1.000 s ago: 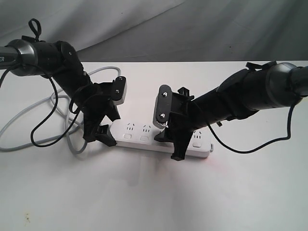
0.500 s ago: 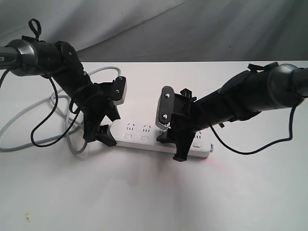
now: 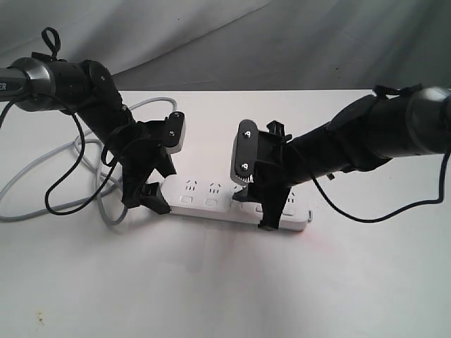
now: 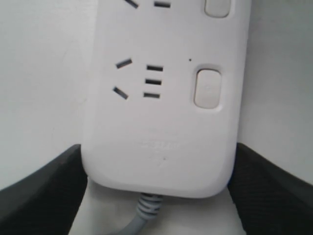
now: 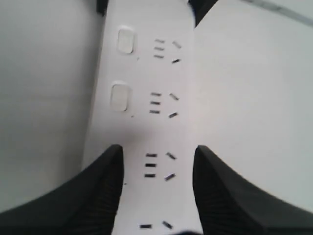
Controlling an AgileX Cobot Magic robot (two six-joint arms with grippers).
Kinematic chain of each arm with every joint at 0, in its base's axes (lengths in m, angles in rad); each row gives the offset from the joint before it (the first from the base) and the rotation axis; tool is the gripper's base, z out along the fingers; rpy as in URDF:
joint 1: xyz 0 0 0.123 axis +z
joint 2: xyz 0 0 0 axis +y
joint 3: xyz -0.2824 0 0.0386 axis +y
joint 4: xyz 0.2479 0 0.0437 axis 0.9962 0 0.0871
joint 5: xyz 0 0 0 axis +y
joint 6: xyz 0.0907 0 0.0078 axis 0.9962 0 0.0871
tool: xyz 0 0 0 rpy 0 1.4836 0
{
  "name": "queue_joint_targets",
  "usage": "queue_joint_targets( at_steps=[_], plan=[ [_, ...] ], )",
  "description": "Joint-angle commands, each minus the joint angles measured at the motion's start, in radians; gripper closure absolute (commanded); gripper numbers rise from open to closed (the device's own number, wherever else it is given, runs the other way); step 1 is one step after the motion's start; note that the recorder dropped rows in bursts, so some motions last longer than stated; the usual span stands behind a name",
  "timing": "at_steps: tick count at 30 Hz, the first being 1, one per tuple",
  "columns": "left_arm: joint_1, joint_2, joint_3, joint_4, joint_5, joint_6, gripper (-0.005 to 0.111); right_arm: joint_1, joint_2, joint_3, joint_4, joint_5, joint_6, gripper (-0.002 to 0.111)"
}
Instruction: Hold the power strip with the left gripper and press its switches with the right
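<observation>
Right gripper [image 3: 255,211] edged rightward over power strip [image 3: 204,203] (left gripper [image 3: 159,186] clamping).

Left gripper [image 3: 156,183] around power strip [image 3: 211,205] end

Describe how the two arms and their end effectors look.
Left arm: black, with a silvery lettered tube and a loose looping black cable. Left end effector: black, two-fingered, with a small white plate. Right arm: thick, dark grey, trailing a thin black cable. Right end effector: black, two-fingered, with a grey plate bearing two screws.
</observation>
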Motion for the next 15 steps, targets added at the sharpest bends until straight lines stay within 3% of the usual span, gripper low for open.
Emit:
queue_joint_targets(
  at_steps=[1,15],
  plan=[
    [0.000,-0.002,-0.004,-0.007,0.011,-0.007,0.055,-0.009,-0.089,0.010,-0.006,-0.001,0.006,0.065],
    [0.000,-0.002,-0.004,-0.007,0.011,-0.005,0.055,-0.057,-0.104,0.114,-0.010,-0.023,0.014,0.065]
  ],
)
